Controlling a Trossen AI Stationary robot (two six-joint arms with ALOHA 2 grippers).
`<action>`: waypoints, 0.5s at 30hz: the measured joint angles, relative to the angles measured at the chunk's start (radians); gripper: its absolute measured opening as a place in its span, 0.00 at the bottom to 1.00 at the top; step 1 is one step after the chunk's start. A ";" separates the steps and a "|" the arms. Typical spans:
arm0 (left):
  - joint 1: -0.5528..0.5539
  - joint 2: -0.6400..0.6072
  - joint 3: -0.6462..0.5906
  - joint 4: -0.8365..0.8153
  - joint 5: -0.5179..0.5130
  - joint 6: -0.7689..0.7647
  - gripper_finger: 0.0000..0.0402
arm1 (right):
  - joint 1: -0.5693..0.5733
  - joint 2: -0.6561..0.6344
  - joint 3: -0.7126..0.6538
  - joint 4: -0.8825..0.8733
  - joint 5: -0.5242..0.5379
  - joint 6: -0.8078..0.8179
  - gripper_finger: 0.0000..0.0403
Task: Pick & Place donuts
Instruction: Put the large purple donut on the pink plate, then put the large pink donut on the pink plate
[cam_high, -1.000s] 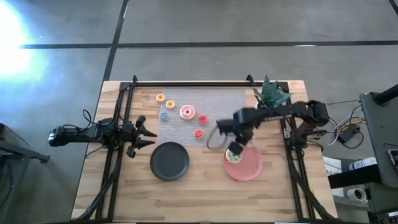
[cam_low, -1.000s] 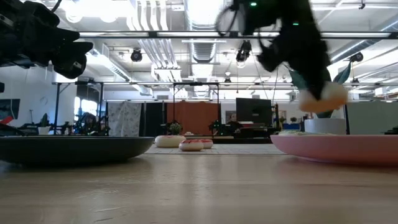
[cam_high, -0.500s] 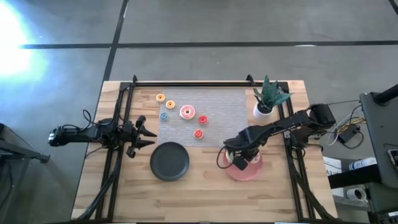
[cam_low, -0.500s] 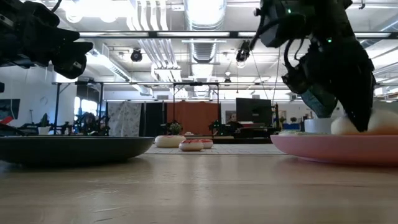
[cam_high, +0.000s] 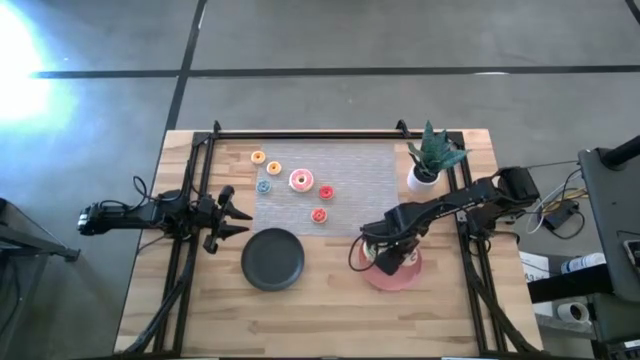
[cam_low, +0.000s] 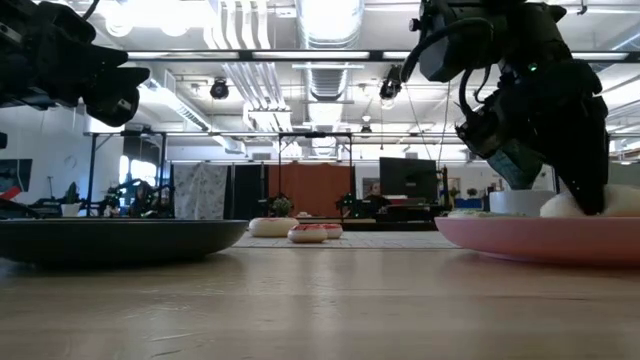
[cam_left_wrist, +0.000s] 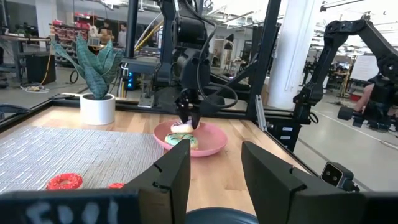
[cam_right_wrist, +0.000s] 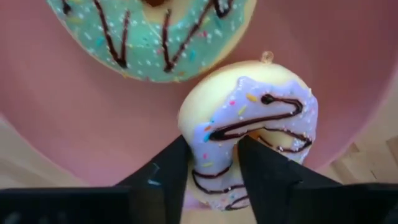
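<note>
Right gripper (cam_high: 385, 258) sits low over the pink plate (cam_high: 404, 275), fingers straddling the lavender-iced donut (cam_right_wrist: 252, 140) (we cannot tell whether they clamp it). Beside it on that plate we see a green-iced donut (cam_right_wrist: 155, 34). Left gripper (cam_high: 236, 213), unclenched, waits near the black plate (cam_high: 273, 259).

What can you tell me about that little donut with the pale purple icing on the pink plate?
The purple-iced donut is a small toy ring with a tan, spongy-looking body, lilac icing, dark chocolate squiggles and coloured sprinkles, plus a tiny loop at its edge. It sits tilted on the pink plate, right beside a green-iced donut. The right gripper is down on it, one finger through its hole and one outside its rim.
</note>
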 joint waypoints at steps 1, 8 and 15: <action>0.000 0.000 0.000 0.000 0.000 0.000 0.30 | 0.000 0.000 0.000 -0.004 -0.002 0.007 0.39; 0.000 0.000 0.000 0.000 0.000 0.000 0.30 | 0.000 0.000 0.040 -0.052 0.010 0.023 0.53; 0.000 0.000 0.000 0.000 0.000 0.000 0.30 | 0.000 -0.001 0.120 -0.145 0.074 0.045 0.54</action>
